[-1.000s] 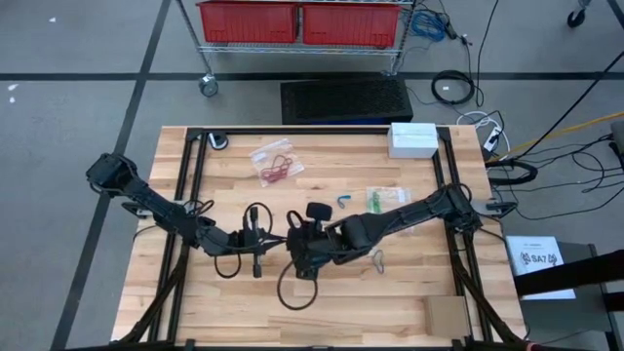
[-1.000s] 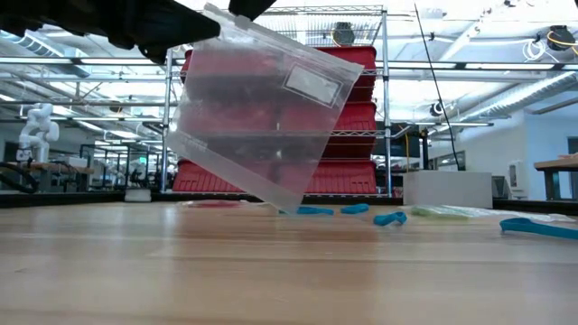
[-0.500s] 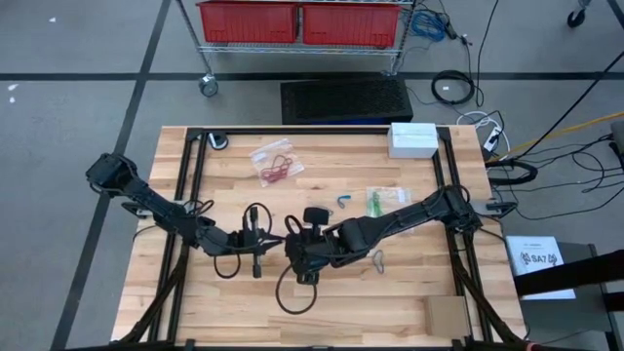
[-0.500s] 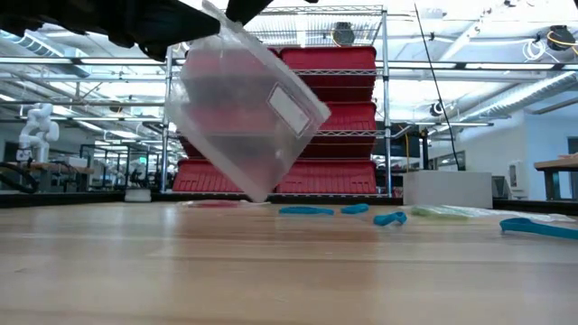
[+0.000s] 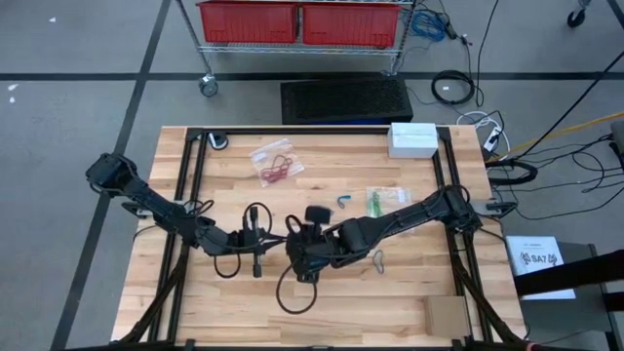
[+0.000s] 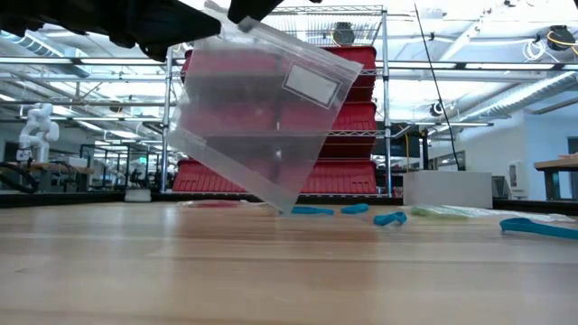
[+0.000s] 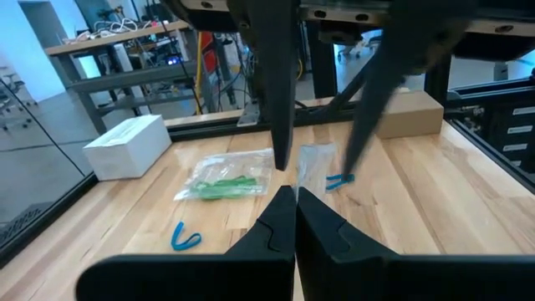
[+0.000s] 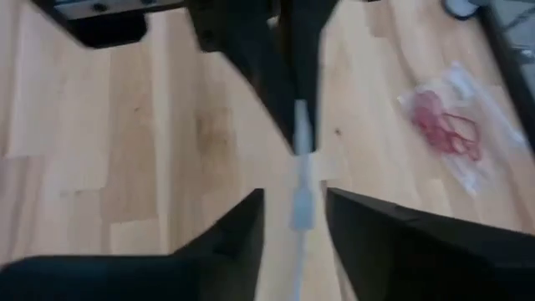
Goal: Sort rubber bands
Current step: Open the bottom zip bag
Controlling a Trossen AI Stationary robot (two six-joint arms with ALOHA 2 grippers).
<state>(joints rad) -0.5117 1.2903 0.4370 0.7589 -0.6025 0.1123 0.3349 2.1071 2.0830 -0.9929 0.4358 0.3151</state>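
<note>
Three clear plastic bags are showing: one holding red rubber bands [image 5: 276, 169] lying toward the far side of the table [image 5: 409, 302], one holding green rubber bands [image 7: 224, 183], and one empty bag [image 6: 257, 122] hanging in the air. Loose blue rubber bands are lying on the wood: four are showing in the low view [image 6: 390, 218], two in the left wrist view [image 7: 185, 240]. One white box [image 5: 412, 138] is sitting at the far right corner. Several red bins [image 5: 249, 19] are resting on one wire cart beyond the table
</note>
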